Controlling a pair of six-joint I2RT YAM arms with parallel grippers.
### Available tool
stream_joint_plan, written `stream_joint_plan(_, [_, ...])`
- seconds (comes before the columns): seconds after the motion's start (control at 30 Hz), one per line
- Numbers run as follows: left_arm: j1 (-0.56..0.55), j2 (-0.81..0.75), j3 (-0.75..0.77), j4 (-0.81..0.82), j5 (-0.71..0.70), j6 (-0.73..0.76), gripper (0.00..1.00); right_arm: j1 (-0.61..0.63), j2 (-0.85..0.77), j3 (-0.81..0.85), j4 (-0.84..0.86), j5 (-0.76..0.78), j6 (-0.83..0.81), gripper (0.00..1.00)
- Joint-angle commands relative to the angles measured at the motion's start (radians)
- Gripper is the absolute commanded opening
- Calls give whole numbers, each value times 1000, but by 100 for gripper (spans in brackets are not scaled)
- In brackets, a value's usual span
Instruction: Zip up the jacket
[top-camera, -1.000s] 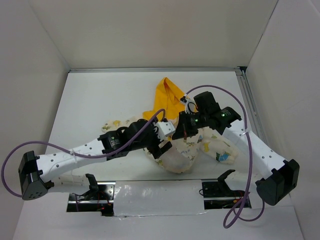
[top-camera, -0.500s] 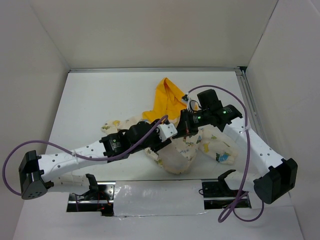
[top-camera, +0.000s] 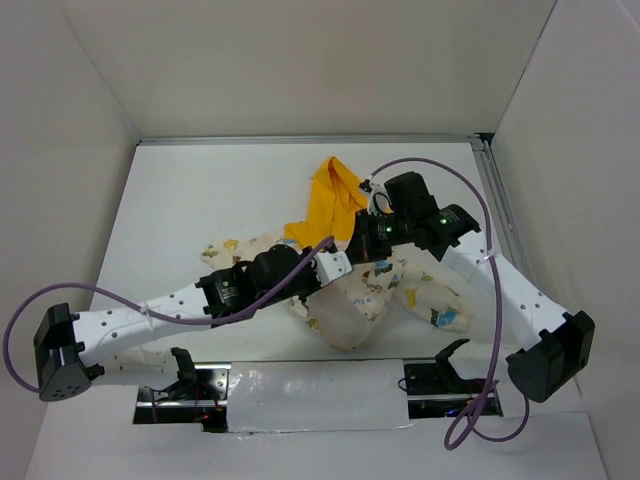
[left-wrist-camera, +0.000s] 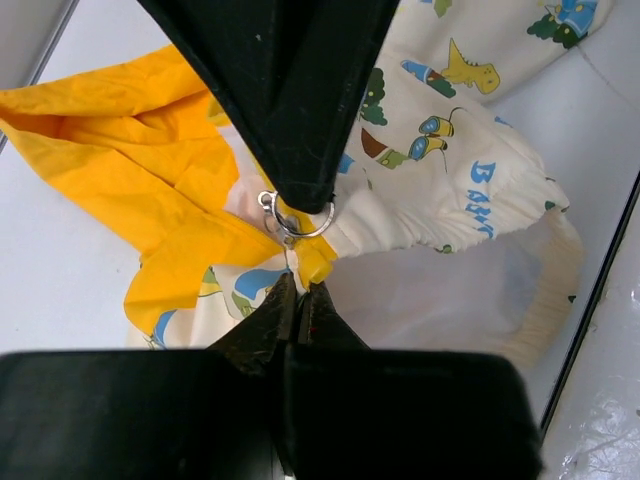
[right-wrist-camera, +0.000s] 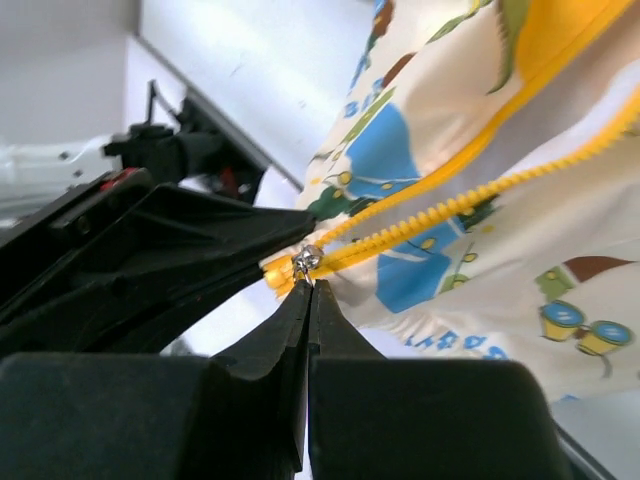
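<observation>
Yellow zipper teeth (right-wrist-camera: 450, 205) run away from your right gripper (right-wrist-camera: 307, 290) — its jaws pinched on the slider (right-wrist-camera: 305, 262). Your left gripper (left-wrist-camera: 297, 300) clamps the zipper's bottom end (left-wrist-camera: 312, 262) opposite — the jacket (top-camera: 350, 310) lies bunched on the table (top-camera: 200, 200) under both.

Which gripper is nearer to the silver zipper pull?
Right. The right gripper pinches the zipper pull; the left gripper grips the jacket just beside it.
</observation>
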Motion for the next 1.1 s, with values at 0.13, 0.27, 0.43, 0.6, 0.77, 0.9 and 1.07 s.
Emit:
stream_joint_plan(0.13, [-16,-81,-17,85,82,-16,0,58,71,171,-27,531,-20,0])
stream_joint_plan(0.27, [-18,-68,-16,90,45,-10,0,153,163,250,-148,837,-88,0])
stream_joint_plan(0.43, [-27,-59,-7,84,63,-11,0,203,268,264,-104,1096,-97,0])
stream_joint_plan(0.6, [-33,-125,-39,78,71,-44,0,96,508,412,-50,1166,-69,0])
stream_joint_plan(0.77, [-41,-140,-90,44,103,-132,0,-97,831,756,-24,1208,-45,0])
stream_joint_plan(0.9, [-44,-136,-172,57,160,-241,0,-230,1073,1179,-133,1172,-54,0])
stream_joint_plan(1.07, [-52,-52,-197,19,143,-363,0,-254,1003,1096,59,1051,-122,2])
